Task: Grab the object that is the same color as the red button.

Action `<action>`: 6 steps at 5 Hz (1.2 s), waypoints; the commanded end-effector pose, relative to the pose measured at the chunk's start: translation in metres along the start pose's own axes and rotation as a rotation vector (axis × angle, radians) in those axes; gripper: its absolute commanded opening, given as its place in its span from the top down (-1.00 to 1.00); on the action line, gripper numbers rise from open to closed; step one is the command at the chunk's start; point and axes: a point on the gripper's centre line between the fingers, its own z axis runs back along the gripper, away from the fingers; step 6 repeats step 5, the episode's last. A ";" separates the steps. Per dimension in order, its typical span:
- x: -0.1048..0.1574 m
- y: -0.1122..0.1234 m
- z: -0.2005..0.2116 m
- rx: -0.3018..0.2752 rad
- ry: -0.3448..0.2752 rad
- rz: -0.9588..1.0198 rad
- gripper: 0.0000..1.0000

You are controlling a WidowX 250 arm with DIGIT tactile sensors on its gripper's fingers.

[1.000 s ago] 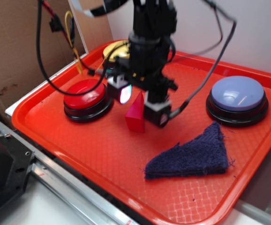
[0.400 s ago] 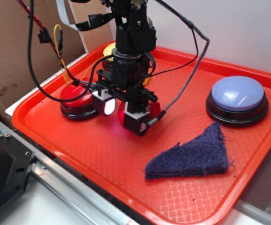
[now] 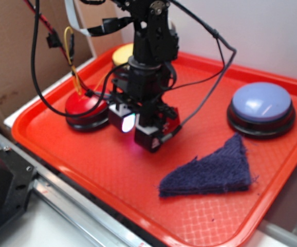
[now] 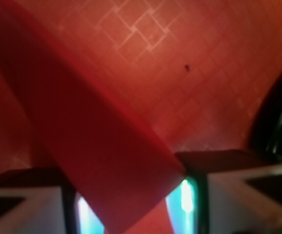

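The gripper (image 3: 141, 128) stands over the middle of the tray (image 3: 112, 175). In the wrist view the red wedge block (image 4: 97, 146) lies between the two fingers (image 4: 24, 202), its long axis slanting up and left out of the gap. The jaws are close on both faces; whether they grip it cannot be told. Count: one red wedge block, one red button (image 3: 84, 105) toward the left edge, one yellow button (image 3: 124, 53), one pale-blue button (image 3: 261, 103), one dark blue cloth (image 3: 212, 170).

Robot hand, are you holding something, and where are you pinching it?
Yes: the red wedge block sits between the hand's two fingers, pinched on its opposite sides.
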 end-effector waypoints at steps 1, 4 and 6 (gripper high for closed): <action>-0.023 -0.015 0.030 -0.035 -0.084 -0.006 1.00; -0.136 -0.045 0.151 -0.067 -0.360 0.059 1.00; -0.153 -0.031 0.197 -0.085 -0.367 0.102 1.00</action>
